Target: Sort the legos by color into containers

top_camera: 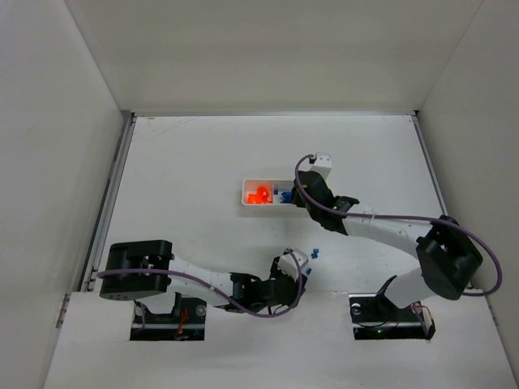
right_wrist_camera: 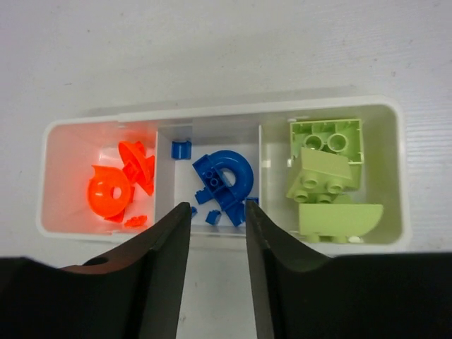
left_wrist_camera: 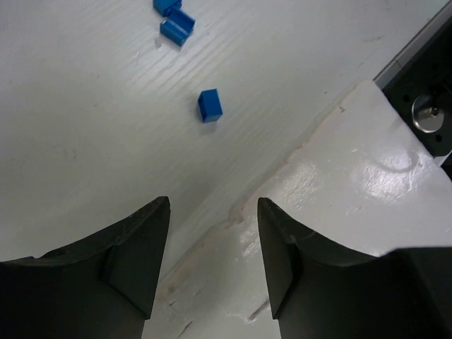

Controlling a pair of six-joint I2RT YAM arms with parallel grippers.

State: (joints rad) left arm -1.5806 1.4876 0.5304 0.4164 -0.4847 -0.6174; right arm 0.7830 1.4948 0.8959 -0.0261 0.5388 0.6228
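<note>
On your left, the left arm (top_camera: pixel 203 284) lies low along the near edge and reaches toward the middle. Your left gripper (left_wrist_camera: pixel 213 206) has its jaws apart with nothing between them. It hangs over the seam where the glossy white ledge (left_wrist_camera: pixel 353 183) meets the table (left_wrist_camera: pixel 85 127). A dark mount with a metal bolt (left_wrist_camera: pixel 427 116) sits at the ledge's right edge.

Ahead of those fingertips, and apart from them, one loose blue brick (left_wrist_camera: pixel 210 106) lies on the table. Two more blue bricks (left_wrist_camera: pixel 177 27) lie close together beyond it, the farther one cut off by the frame.

Moving right and farther back, the white tray (right_wrist_camera: pixel 212 114) lies on the table. Its left compartment holds the orange pieces (right_wrist_camera: pixel 113 194). The middle one holds a blue arch (right_wrist_camera: pixel 226 180) and several tiny blue bits. The right one holds the lime-green bricks (right_wrist_camera: pixel 325 169), stacked loosely.

Your right gripper (right_wrist_camera: pixel 217 212) hovers at the tray's near wall, in line with the middle compartment, jaws parted and empty. In the top view its wrist covers the tray's right end, so you cannot see the green bricks from there. The right arm's purple cable (top_camera: pixel 389 217) loops back toward its base.
</note>
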